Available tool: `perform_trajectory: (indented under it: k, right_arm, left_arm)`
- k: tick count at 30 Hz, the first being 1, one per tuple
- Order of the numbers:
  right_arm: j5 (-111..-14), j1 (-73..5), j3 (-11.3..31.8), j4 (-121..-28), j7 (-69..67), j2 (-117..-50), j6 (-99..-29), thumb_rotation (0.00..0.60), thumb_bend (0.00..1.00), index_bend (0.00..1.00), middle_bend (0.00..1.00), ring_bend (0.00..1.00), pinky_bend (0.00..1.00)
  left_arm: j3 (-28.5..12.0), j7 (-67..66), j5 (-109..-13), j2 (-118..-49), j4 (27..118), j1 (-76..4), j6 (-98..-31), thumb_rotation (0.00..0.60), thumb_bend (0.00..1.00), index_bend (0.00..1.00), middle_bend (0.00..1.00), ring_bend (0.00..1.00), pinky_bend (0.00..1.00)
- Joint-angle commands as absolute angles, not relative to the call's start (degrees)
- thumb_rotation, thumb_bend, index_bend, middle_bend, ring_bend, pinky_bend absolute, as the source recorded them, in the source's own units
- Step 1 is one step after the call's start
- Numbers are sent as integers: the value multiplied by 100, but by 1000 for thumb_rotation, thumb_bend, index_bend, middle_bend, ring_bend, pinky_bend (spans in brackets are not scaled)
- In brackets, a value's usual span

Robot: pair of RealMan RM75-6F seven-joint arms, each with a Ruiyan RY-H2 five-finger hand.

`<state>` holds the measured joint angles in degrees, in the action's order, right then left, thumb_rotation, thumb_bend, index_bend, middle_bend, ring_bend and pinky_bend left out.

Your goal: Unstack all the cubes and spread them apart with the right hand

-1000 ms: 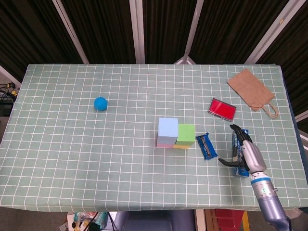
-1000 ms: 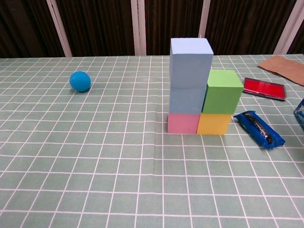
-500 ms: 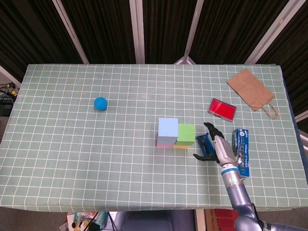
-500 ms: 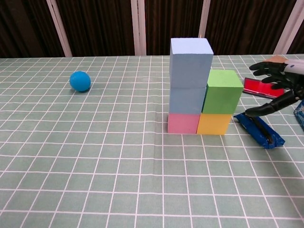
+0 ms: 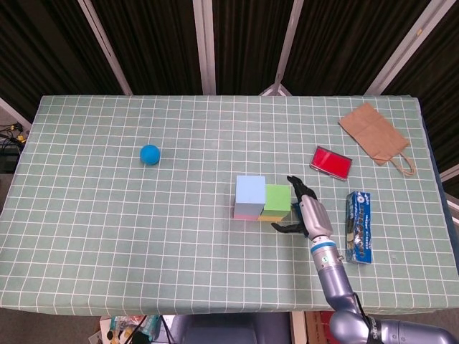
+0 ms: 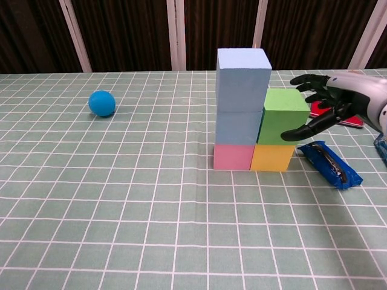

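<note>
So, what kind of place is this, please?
Probably a robot test room, not a home: a table in a checked cloth, dark curtains behind, and toy blocks set before a robot hand.

A lab or test room set up for robot trials is suggested. A table (image 5: 107, 236) covered with a green checked cloth is seen against dark ribbed wall panels (image 5: 150, 43) divided by pale metal struts (image 5: 204, 46). Loose cables (image 5: 11, 136) are visible on the floor at 9 o'clock, and assorted practice props are scattered over the cloth.
</note>
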<state>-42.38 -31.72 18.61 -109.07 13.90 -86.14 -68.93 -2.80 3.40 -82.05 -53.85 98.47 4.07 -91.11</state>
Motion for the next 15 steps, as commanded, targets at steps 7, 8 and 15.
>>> perform_trajectory:
  k: [7, 8, 15]
  right_arm:
    - [-4223, -3424, 2042, -10522, 1708, -9181, -7414, 600, 153, 291, 330, 425, 159]
    - [-4211, -3441, 2046, -10482, 1757, -9216, -7448, 600, 151, 297, 349, 446, 182]
    - [-4186, -3436, 1969, -10210, 1953, -9257, -7530, 600, 155, 308, 403, 526, 242]
  left_arm:
    - [-303, 352, -8115, -5370, 9853, 368, -9012, 600, 255, 37, 0, 0, 0]
    - [-301, 349, -8119, -5369, 9855, 361, -9002, 600, 255, 37, 0, 0, 0]
    - [-296, 384, -8135, -5360, 9866, 382, -9042, 600, 255, 38, 0, 0, 0]
